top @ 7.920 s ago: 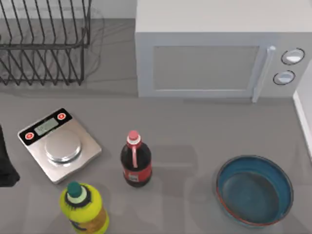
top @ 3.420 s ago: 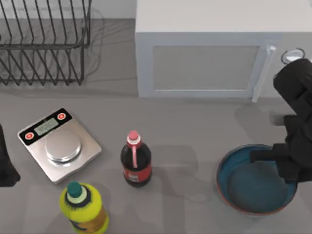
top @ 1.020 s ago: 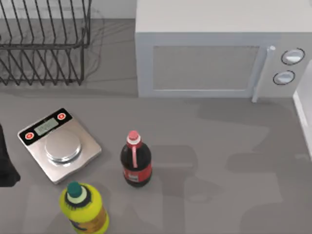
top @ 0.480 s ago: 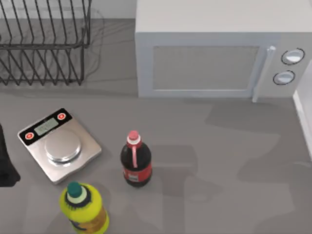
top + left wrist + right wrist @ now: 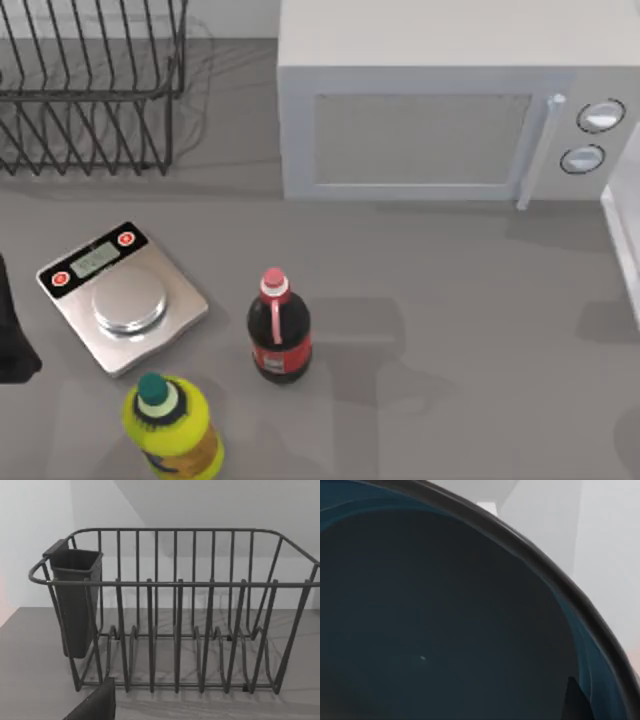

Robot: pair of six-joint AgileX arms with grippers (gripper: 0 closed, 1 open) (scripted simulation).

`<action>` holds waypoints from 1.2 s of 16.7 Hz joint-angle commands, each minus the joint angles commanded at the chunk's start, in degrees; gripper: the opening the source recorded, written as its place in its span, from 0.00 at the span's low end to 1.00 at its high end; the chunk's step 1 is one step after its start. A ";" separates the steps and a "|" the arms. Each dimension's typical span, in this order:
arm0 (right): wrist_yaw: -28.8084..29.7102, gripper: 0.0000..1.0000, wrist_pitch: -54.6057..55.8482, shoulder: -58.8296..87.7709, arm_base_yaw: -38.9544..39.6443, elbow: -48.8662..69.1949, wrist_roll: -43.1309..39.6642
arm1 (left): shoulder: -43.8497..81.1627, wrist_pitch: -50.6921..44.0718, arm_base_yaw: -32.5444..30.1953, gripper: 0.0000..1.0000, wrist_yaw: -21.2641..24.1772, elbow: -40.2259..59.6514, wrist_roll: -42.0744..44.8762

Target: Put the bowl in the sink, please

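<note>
The bowl (image 5: 445, 620) looms close in the right wrist view, its dark teal inside and dark rim curving across the picture. A dark fingertip (image 5: 577, 702) of my right gripper lies against the bowl's inside near the rim, so the gripper is shut on the bowl. A white raised rim (image 5: 622, 240) runs along the table's right edge in the top view; whether it belongs to the sink I cannot tell. My left arm (image 5: 12, 340) stays parked at the table's left edge.
A white microwave (image 5: 450, 110) stands at the back. A black wire dish rack (image 5: 90, 90) sits back left, also facing the left wrist camera (image 5: 175, 620). A steel scale (image 5: 122, 298), a cola bottle (image 5: 278, 330) and a yellow bottle (image 5: 170, 425) stand front left.
The bowl was lifted off the table's front right by my right gripper and carried out of the top view. Over the last second the arm's shadow slid further right across the table.
</note>
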 joint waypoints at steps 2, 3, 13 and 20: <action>0.12 0.00 9.05 7.12 -0.02 -1.15 -0.08 | 0.00 0.00 0.00 1.00 0.00 0.00 0.00; 0.20 0.00 13.15 10.38 0.01 -1.73 -0.10 | 0.00 0.00 0.00 1.00 0.00 0.00 0.00; 0.66 0.00 25.39 21.38 0.28 -3.94 -0.11 | 0.00 0.00 0.00 1.00 0.00 0.00 0.00; 0.66 0.53 25.39 21.38 0.28 -3.94 -0.11 | 0.00 0.00 0.00 1.00 0.00 0.00 0.00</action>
